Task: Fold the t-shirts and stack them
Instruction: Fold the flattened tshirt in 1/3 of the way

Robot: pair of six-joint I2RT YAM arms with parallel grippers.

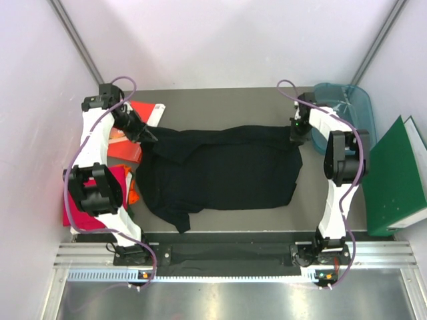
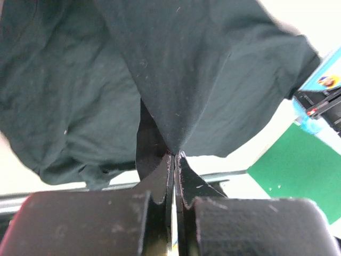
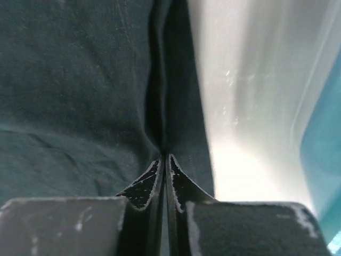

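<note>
A large black t-shirt [image 1: 227,167] lies stretched across the middle of the table, its near edge bunched toward the left. My left gripper [image 1: 148,135] is shut on the shirt's far left corner; in the left wrist view the cloth [image 2: 202,69] fans out from the pinched fingertips of that gripper [image 2: 175,154]. My right gripper [image 1: 295,138] is shut on the far right corner, and the right wrist view shows a fold of the black cloth [image 3: 69,96] clamped in that gripper [image 3: 165,156]. A crimson-pink folded t-shirt [image 1: 75,215] lies at the left edge, partly under the left arm.
A flat red sheet [image 1: 148,110] lies at the far left behind the left gripper. A teal bin [image 1: 347,107] stands at the far right, with a green binder [image 1: 393,180] beside it. Something small and orange [image 1: 133,192] sits by the shirt's left edge.
</note>
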